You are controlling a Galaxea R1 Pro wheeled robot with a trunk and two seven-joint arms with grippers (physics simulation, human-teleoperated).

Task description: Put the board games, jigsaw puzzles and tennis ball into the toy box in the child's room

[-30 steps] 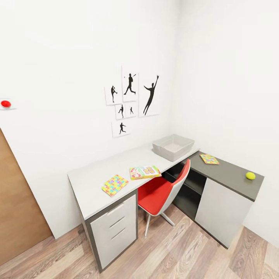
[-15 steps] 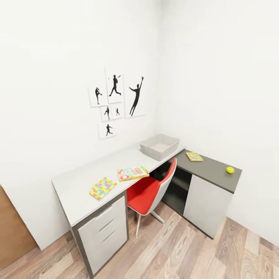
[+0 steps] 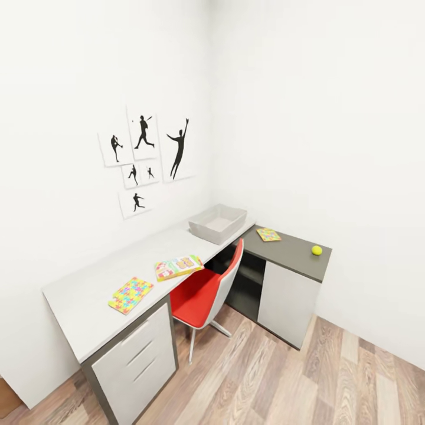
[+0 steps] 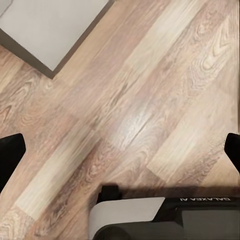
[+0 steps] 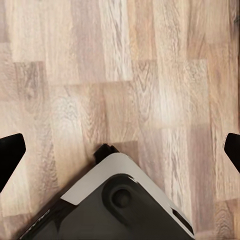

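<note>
Across the middle of the head view runs the table (image 3: 88, 319), a long pale desk top set into the room's corner, with a lower dark grey cabinet (image 3: 295, 255) joining it at a right angle toward the right of the frame. The toy box (image 3: 218, 223) sits at the far end of the table, right in the corner, probably placed there to be reachable from either worktop. Nothing lies in the part of it that shows. One jigsaw puzzle (image 3: 130, 294) lies flat at lower left of the desk top, and the long board game (image 3: 178, 267) rests near the front edge, just above the red chair (image 3: 203, 292) tucked under the desk. A second jigsaw puzzle (image 3: 268, 234) lies on the cabinet close to the toy box, and the tennis ball (image 3: 317, 250) sits well apart near the cabinet's far right end. The left gripper (image 4: 120, 150) and right gripper (image 5: 120, 150) each look down on the wood floor (image 5: 125, 75), dark fingertips at opposite edges of their wrist views, spread wide and holding nothing, which suits a robot on its way rather than reaching. No toy looks collected yet.
</note>
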